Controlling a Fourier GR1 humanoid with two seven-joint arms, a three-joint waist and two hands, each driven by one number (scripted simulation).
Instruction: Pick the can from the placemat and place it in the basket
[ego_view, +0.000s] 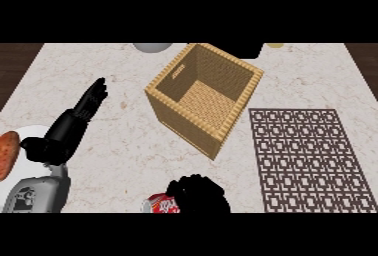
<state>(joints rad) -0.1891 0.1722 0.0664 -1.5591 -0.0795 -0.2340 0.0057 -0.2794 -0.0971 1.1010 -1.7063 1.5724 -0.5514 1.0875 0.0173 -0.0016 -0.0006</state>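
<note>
Two hands show: the right hand (196, 194) is curled round the red can (161, 204) at the view's lower edge, off the placemat (306, 160) and to its left (fingers hide most of the can). The left hand (74, 122) rests open, fingers straight, well left of the wicker basket (221, 132), which stands between it and the mat.
</note>
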